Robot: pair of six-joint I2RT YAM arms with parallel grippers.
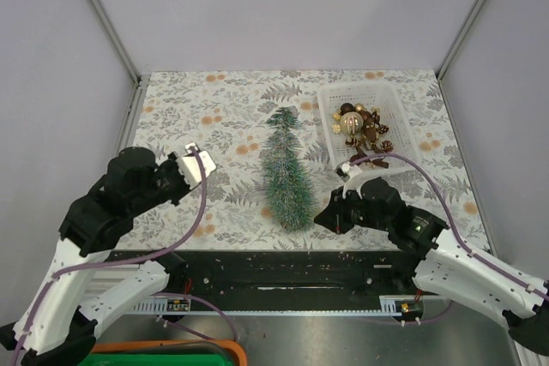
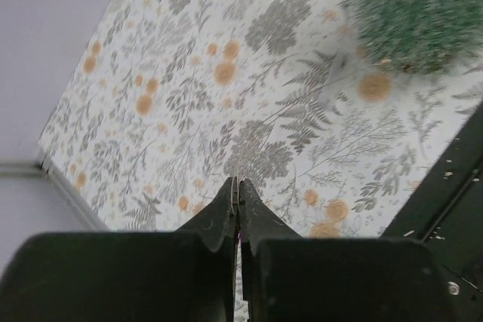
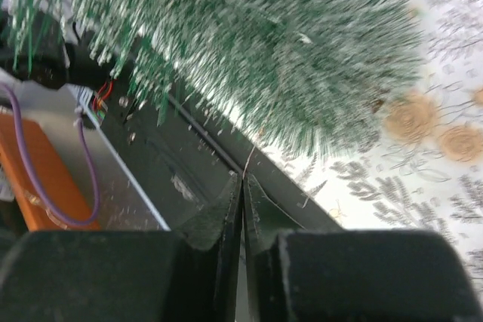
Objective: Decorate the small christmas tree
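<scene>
One tree, one basket, two end effectors.
A single slim frosted-green bottle-brush christmas tree [image 1: 286, 173] is on the one floral-printed surface [image 1: 214, 109], between two black two-finger end effectors: the left end effector [image 1: 196, 160] and the right end effector [image 1: 326, 217]. One white slotted plastic basket [image 1: 360, 87] sits just beyond the right end effector and holds one heap of gold and brown ornaments [image 1: 367, 133], too tangled to count, with one larger round striped bauble [image 1: 350, 117] on top. One orange bin [image 1: 171, 353] shows well to the near side of the left end effector.
</scene>
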